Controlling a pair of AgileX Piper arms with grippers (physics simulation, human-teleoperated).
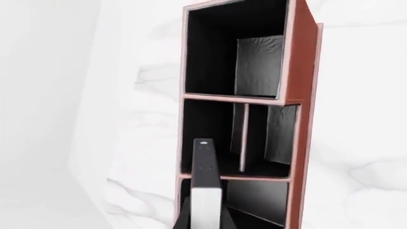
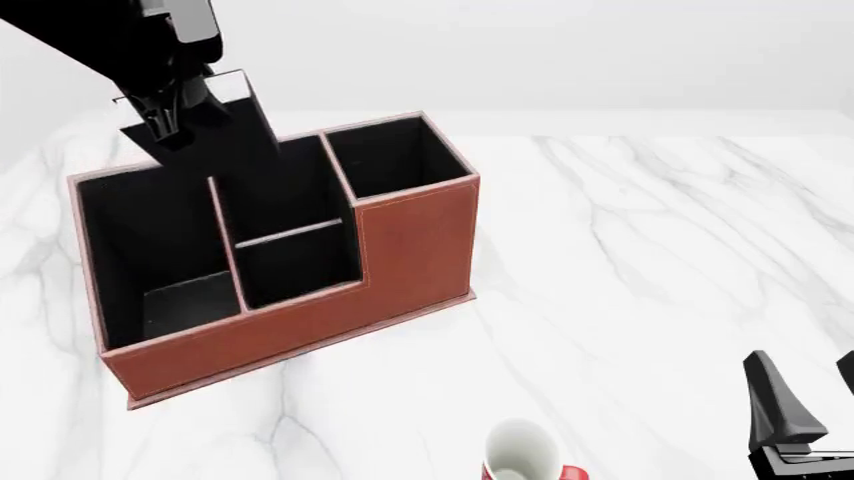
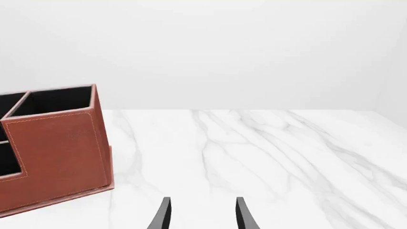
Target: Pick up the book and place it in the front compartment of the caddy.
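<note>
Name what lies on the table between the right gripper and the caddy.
In the front view only the mug sits between the right gripper and the caddy; otherwise bare marble table.

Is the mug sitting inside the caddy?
No. The mug stands on the table, apart from the caddy.

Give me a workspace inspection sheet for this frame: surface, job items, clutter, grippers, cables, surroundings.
Surface: white marble table.
Book: black, held upright by the left gripper above the caddy's rear middle compartment, not the front one.
Caddy: reddish-brown, black lining, upright; compartments look empty.
Clutter: white-and-red mug at the near edge.
Left gripper: shut on the book.
Right gripper: open, empty, low over the table.
Cables: nothing seen.
Surroundings: plain pale backdrop.
</note>
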